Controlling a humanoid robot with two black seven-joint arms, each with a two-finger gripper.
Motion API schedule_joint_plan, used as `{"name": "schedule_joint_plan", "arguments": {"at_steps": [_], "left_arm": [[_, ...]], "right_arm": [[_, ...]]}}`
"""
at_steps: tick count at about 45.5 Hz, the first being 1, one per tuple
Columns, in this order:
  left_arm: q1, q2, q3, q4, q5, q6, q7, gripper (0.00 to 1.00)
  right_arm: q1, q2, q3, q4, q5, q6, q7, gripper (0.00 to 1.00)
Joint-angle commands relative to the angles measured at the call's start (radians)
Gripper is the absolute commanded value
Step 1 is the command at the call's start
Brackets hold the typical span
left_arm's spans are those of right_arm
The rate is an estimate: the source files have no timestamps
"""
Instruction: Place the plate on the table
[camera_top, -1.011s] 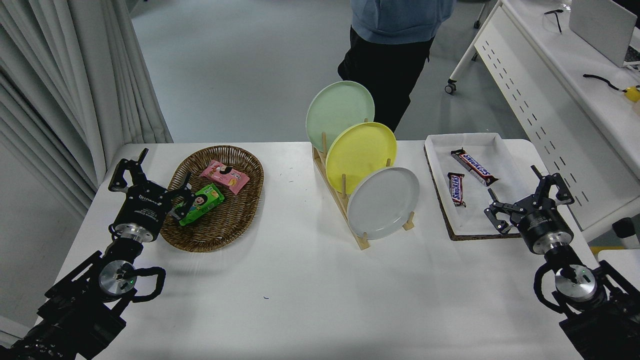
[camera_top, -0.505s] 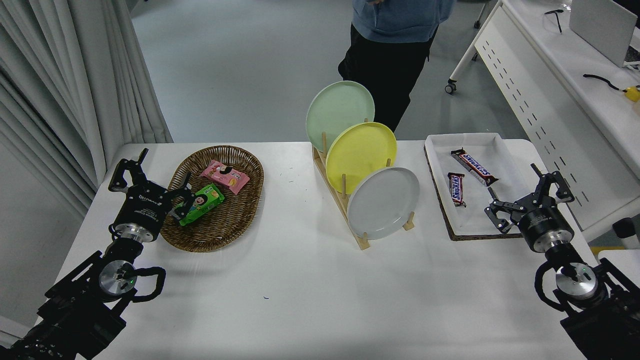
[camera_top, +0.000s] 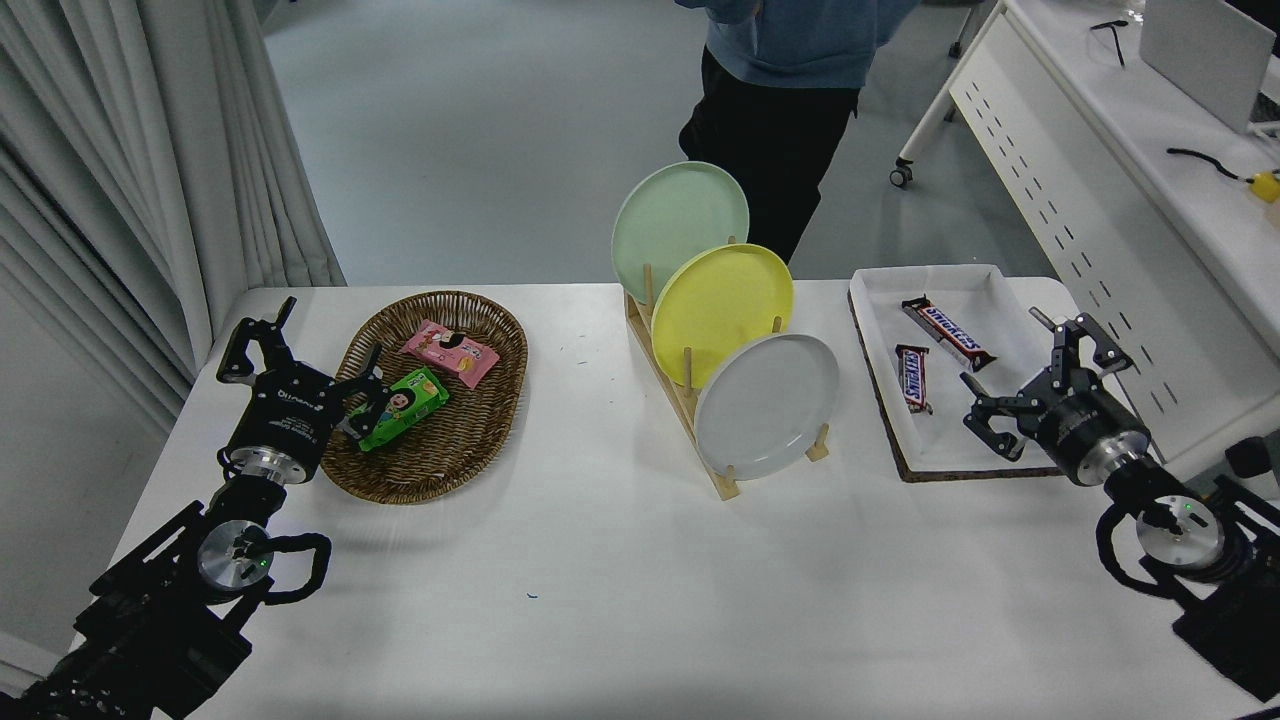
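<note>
The grey plate (camera_top: 767, 405) is standing on edge in the wooden rack (camera_top: 690, 400) at the table's (camera_top: 620, 580) centre. The right pincer (camera_top: 1035, 375) is hovering at three o'clock from it with fingers apart, empty. The left pincer (camera_top: 295, 350) is sitting parked at nine o'clock, fingers apart.

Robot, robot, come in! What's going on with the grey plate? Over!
Right gripper open, empty, over the white tray. Left gripper parked, open. Grey plate upright in rack. Path clear.
</note>
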Motion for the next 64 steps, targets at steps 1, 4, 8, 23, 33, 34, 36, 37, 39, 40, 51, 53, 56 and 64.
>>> {"name": "schedule_joint_plan", "arguments": {"at_steps": [1, 4, 8, 23, 33, 34, 36, 37, 39, 40, 51, 53, 56, 64], "left_arm": [[0.0, 0.0, 0.0, 0.0, 0.0, 0.0, 0.0, 1.0], [0.0, 0.0, 0.0, -0.001, -0.001, 0.0, 0.0, 1.0], [0.0, 0.0, 0.0, 0.0, -0.001, 0.0, 0.0, 1.0], [0.0, 0.0, 0.0, -0.001, -0.001, 0.0, 0.0, 1.0], [0.0, 0.0, 0.0, 0.0, 0.0, 0.0, 0.0, 1.0], [0.0, 0.0, 0.0, 0.0, 0.0, 0.0, 0.0, 1.0], [0.0, 0.0, 0.0, 0.0, -0.001, 0.0, 0.0, 1.0], [0.0, 0.0, 0.0, -0.001, -0.001, 0.0, 0.0, 1.0], [0.0, 0.0, 0.0, 0.0, 0.0, 0.0, 0.0, 1.0], [0.0, 0.0, 0.0, 0.0, 0.0, 0.0, 0.0, 1.0], [0.0, 0.0, 0.0, 0.0, 0.0, 0.0, 0.0, 1.0], [0.0, 0.0, 0.0, -0.001, -0.001, 0.0, 0.0, 1.0], [0.0, 0.0, 0.0, -0.001, 0.0, 0.0, 0.0, 1.0], [0.0, 0.0, 0.0, 0.0, -0.001, 0.0, 0.0, 1.0]], "right_arm": [[0.128, -0.152, -0.36, 0.138, 0.085, -0.001, -0.004, 1.0], [0.171, -0.161, -0.435, 0.163, 0.084, 0.001, -0.004, 1.0], [0.234, -0.166, -0.54, 0.2, 0.084, 0.001, -0.004, 1.0], [0.456, -0.288, -0.819, 0.44, 0.081, -0.004, -0.004, 1.0], [0.515, -0.275, -0.801, 0.474, 0.087, -0.182, -0.017, 1.0], [0.519, -0.273, -0.801, 0.474, 0.087, -0.193, -0.025, 1.0], [0.526, -0.267, -0.799, 0.476, 0.088, -0.2, -0.048, 1.0], [0.529, -0.264, -0.798, 0.476, 0.088, -0.2, -0.063, 1.0], [0.538, -0.256, -0.788, 0.474, 0.09, -0.2, -0.094, 1.0], [0.539, -0.253, -0.781, 0.474, 0.09, -0.2, -0.111, 1.0], [0.526, -0.196, -0.646, 0.474, 0.087, -0.213, -0.321, 1.0], [0.527, -0.18, -0.635, 0.474, 0.09, -0.213, -0.329, 1.0], [0.53, -0.15, -0.621, 0.473, 0.092, -0.219, -0.332, 1.0], [0.541, -0.124, -0.615, 0.468, 0.079, -0.249, -0.332, 1.0]]}}
